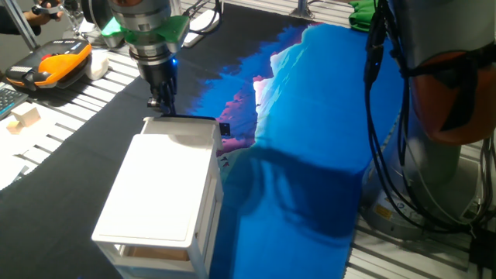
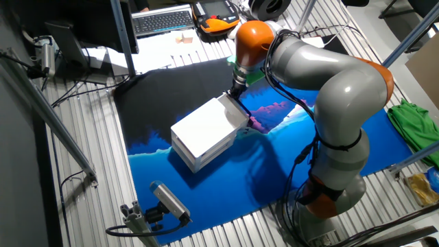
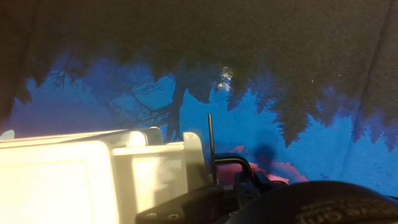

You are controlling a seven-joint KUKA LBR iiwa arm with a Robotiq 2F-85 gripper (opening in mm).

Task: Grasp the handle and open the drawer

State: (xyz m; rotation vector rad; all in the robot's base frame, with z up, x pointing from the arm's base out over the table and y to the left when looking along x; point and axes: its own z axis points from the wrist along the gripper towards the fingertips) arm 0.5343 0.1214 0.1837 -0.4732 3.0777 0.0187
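The white drawer unit [image 1: 159,186] stands on the dark cloth and also shows in the other fixed view [image 2: 202,130]. Its top drawer [image 1: 182,130] sticks out a little at the far end; the hand view shows it at the lower left [image 3: 149,168]. The handle [image 1: 194,118] is a thin dark bar across the drawer's front with a small black end piece [image 1: 225,129]. In the hand view the bar [image 3: 210,143] runs upright. My gripper [image 1: 164,108] comes down on the bar's left end with its fingers close together on it. It also shows in the other fixed view [image 2: 235,91].
A blue and black printed cloth [image 1: 310,155] covers the table. An orange and black device [image 1: 58,62] and wooden blocks [image 1: 23,118] lie at the far left. The arm's base and cables [image 1: 434,155] stand at the right. A keyboard [image 2: 161,20] lies at the back.
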